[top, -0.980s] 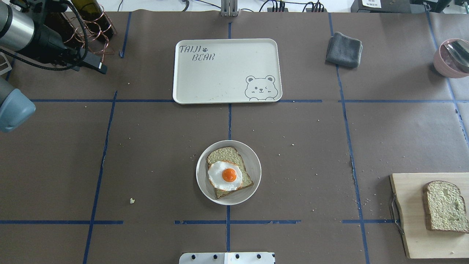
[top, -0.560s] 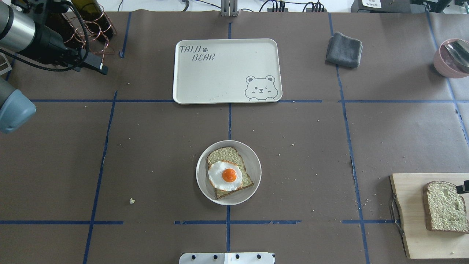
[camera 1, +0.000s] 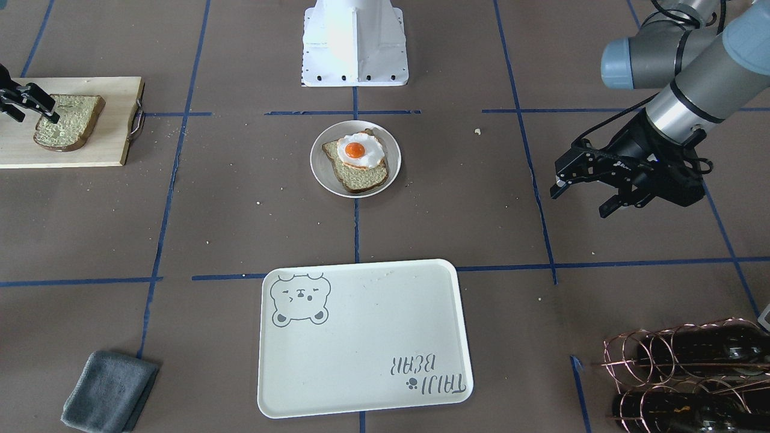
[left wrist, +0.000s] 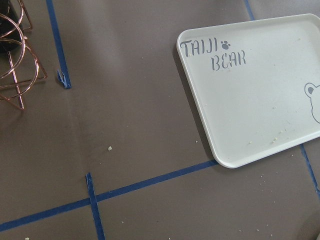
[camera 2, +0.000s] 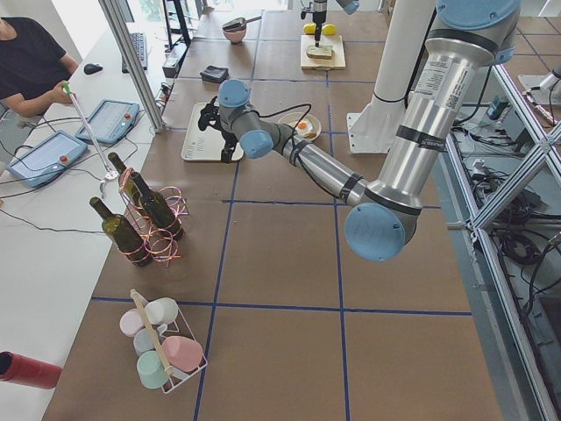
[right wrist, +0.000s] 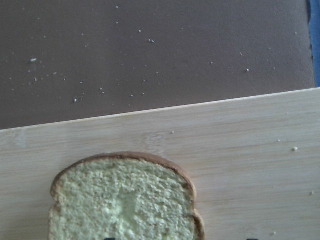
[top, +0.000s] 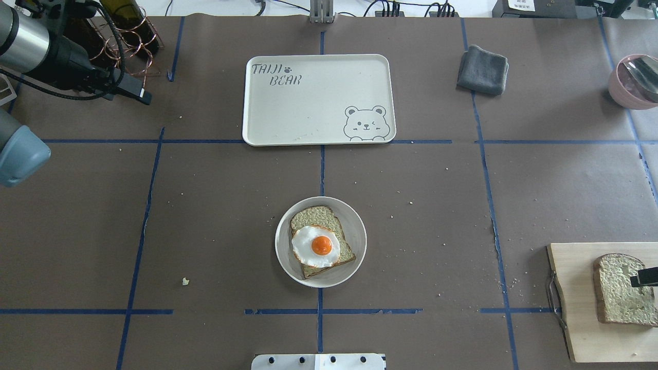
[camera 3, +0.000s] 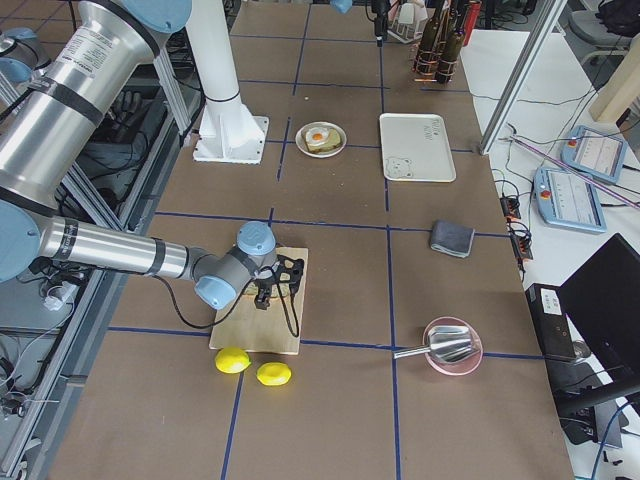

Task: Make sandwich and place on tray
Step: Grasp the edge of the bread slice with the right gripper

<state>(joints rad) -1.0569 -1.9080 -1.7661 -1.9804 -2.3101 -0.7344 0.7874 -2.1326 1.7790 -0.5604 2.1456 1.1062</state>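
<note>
Two bread slices are recorded, not yet joined into a sandwich. Taken from left to right across the overhead view: the left gripper (camera 1: pixel 579 201) is held above the table at the far left, near a copper wire rack (top: pixel 128 38) of bottles, its fingers spread apart and empty. The tray (top: pixel 308 103) is set at centre, on the far side of the table. Nearer the robot, on the centre line and well apart from the tray, a round plate (top: pixel 354 226) carries the first slice (top: pixel 316 215), with a fried egg (top: pixel 314 245) laid on top, uncovered. A folded grey cloth (top: pixel 482 69) is noted right of the tray. At the right edge the second slice (top: pixel 617 293) lies flat on a wooden cutting board (top: pixel 578 308). The right gripper (camera 1: pixel 35 116) is positioned over it with fingers parted. Contact with the bread cannot be determined.
</note>
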